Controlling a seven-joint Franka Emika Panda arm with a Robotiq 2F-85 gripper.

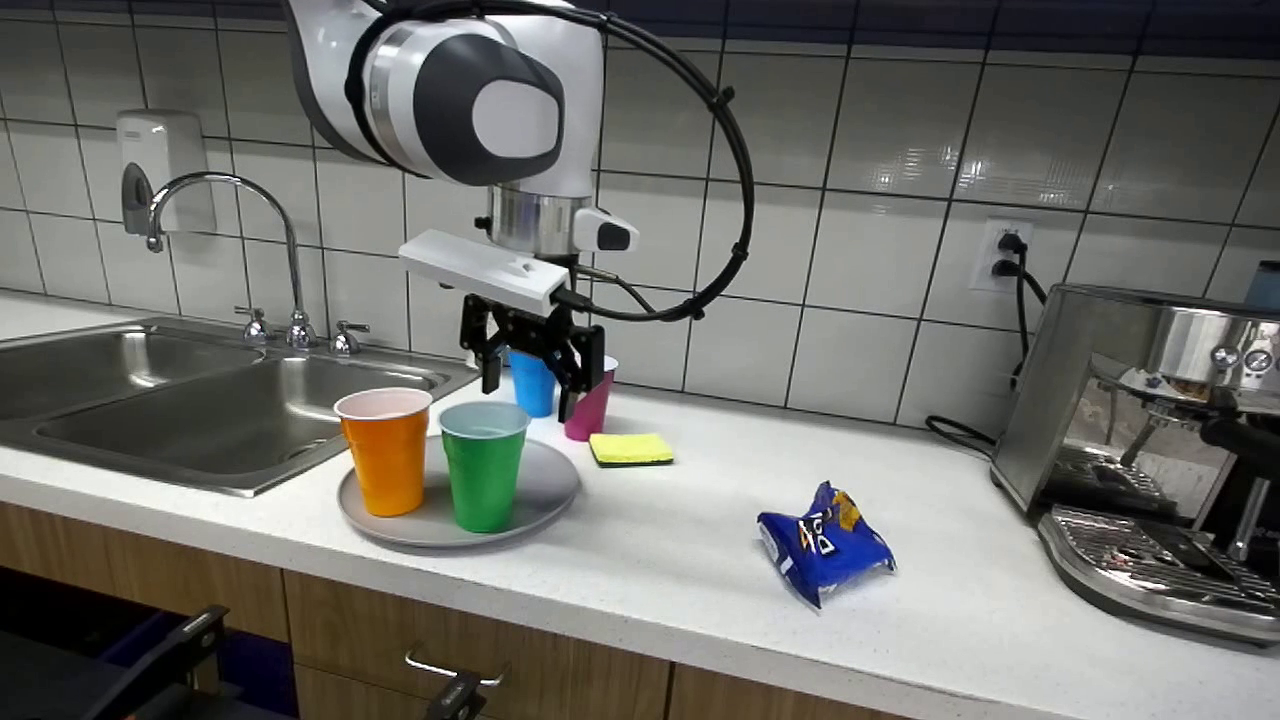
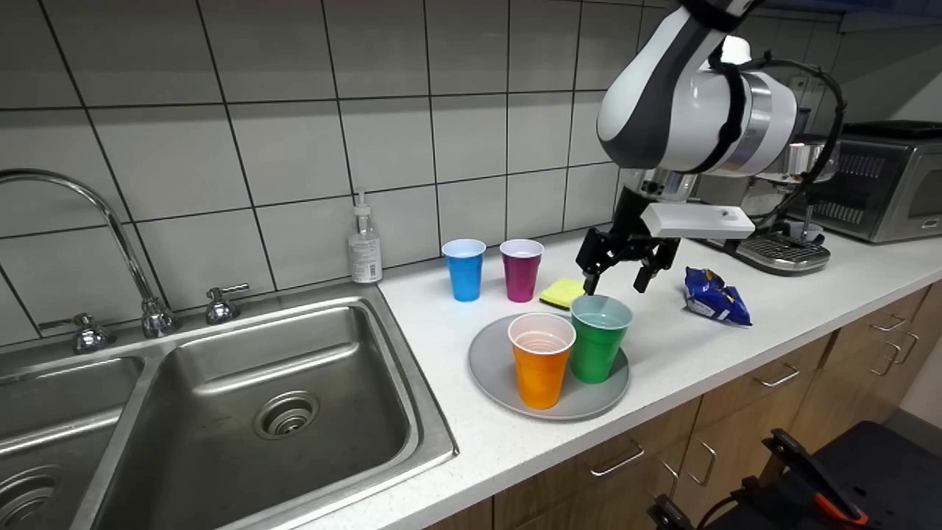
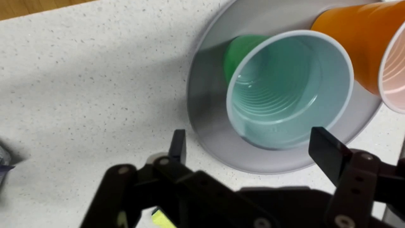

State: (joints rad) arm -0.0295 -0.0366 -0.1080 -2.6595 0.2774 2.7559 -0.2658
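Wrist view: the claw (image 3: 249, 141) hangs spread, gripping nothing, above the worktop (image 3: 95, 95). Nearest to it is a green cup (image 3: 284, 85), lower down and toward the worktop's front edge, a little right of the claw's middle in this view; its long axis is upright. It stands on a round grey plate (image 3: 210, 125), just beside an orange cup (image 3: 351, 41). Its outside is bright green, its rim whitish, its inside pale and ribbed.

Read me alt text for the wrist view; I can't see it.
An open, empty gripper hangs near a green cup that stands beside an orange cup on a gray plate. The plate rests on a speckled white counter; part of a yellow sponge shows.
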